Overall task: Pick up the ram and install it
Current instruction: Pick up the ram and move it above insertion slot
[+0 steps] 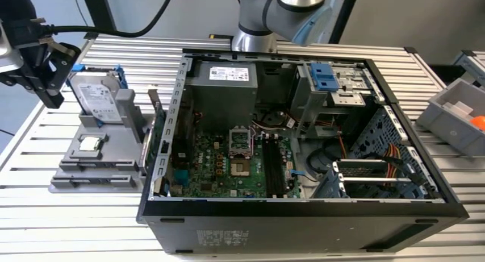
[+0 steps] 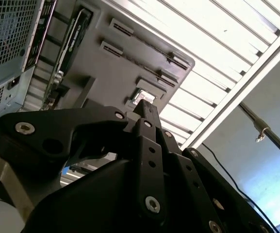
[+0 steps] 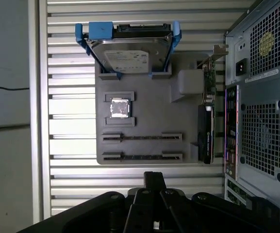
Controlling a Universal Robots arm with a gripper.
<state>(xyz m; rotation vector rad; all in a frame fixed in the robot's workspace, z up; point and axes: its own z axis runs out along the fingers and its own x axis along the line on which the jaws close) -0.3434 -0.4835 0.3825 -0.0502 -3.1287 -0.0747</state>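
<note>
My gripper (image 1: pixel 51 96) hangs above the table at the exterior view's left, beside a grey parts fixture (image 1: pixel 113 159). In both wrist views its fingers (image 3: pixel 154 177) (image 2: pixel 146 109) are pressed together with nothing between them. The fixture (image 3: pixel 144 99) has two long narrow ram slots (image 3: pixel 142 137), each showing a thin dark strip. I cannot tell whether a ram stick sits in them. The open computer case (image 1: pixel 303 211) lies in the middle, and its motherboard (image 1: pixel 220 165) has long dark ram slots (image 1: pixel 271 166).
The fixture also carries a hard drive in a blue bracket (image 1: pixel 97 97), a processor chip (image 3: pixel 120 108) and an upright expansion card (image 3: pixel 205 133). A grey bin (image 1: pixel 458 117) sits at the exterior view's right. The robot's base (image 1: pixel 262 23) stands behind the case.
</note>
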